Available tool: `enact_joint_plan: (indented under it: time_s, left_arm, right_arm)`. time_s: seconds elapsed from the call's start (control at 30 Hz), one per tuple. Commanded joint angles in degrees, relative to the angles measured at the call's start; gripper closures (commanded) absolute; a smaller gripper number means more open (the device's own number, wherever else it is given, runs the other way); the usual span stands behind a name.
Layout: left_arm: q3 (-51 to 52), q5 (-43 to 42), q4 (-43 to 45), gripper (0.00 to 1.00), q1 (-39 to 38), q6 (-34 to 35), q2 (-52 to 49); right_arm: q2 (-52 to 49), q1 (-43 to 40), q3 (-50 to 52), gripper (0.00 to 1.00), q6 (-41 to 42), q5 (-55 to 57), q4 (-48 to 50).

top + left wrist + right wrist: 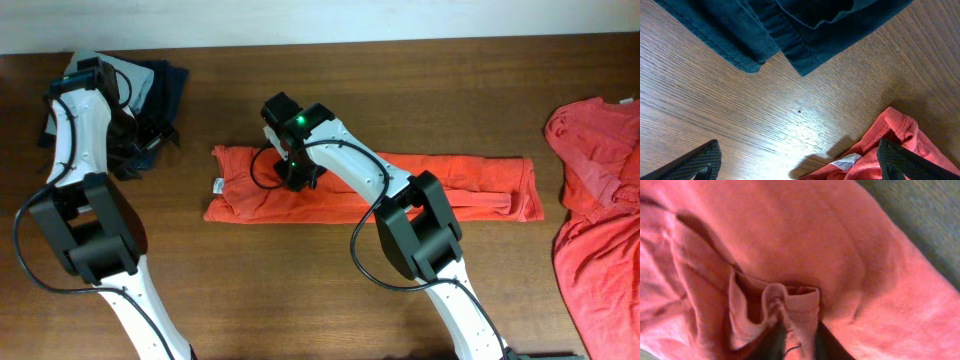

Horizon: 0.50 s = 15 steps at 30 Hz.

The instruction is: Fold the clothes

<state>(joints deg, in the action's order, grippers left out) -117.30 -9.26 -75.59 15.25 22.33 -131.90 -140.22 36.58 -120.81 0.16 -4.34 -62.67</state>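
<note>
Shirt A (480,180): orange-red T-shirt folded into a long band across the middle of the tabletop (300,290); neck label (217,184) at its left end.
Shirt B (600,200): orange-red, crumpled at the right edge.
Right gripper (297,178): on the left part of Shirt A; we see its jaws nearly together, pinching a raised fold of the cloth.
Left gripper (800,162): jaws spread wide, holding nothing, over bare wood between Shirt A and the dark garments (160,90).
Dark garments: heaped near the back left corner.

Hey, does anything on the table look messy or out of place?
One orange-red T-shirt lies crumpled and unfolded at the table's right edge. The centre T-shirt is a long strip, bunched near its left end where the right gripper pinches a ridge in its jaws.
</note>
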Motion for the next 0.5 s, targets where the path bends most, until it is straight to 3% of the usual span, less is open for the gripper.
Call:
enact_joint_plan:
  time_s: [0.0, 0.47]
  left_arm:
    - [-0.72, -0.42, -0.04, 0.01, 0.04, 0.37, 0.37]
    - [-0.72, -0.42, -0.04, 0.01, 0.04, 0.37, 0.37]
  right_arm:
    - [0.35, 0.20, -0.26, 0.96, 0.81, 0.98, -0.20]
    - [2.32, -0.22, -0.26, 0.96, 4.02, 7.28, -8.92]
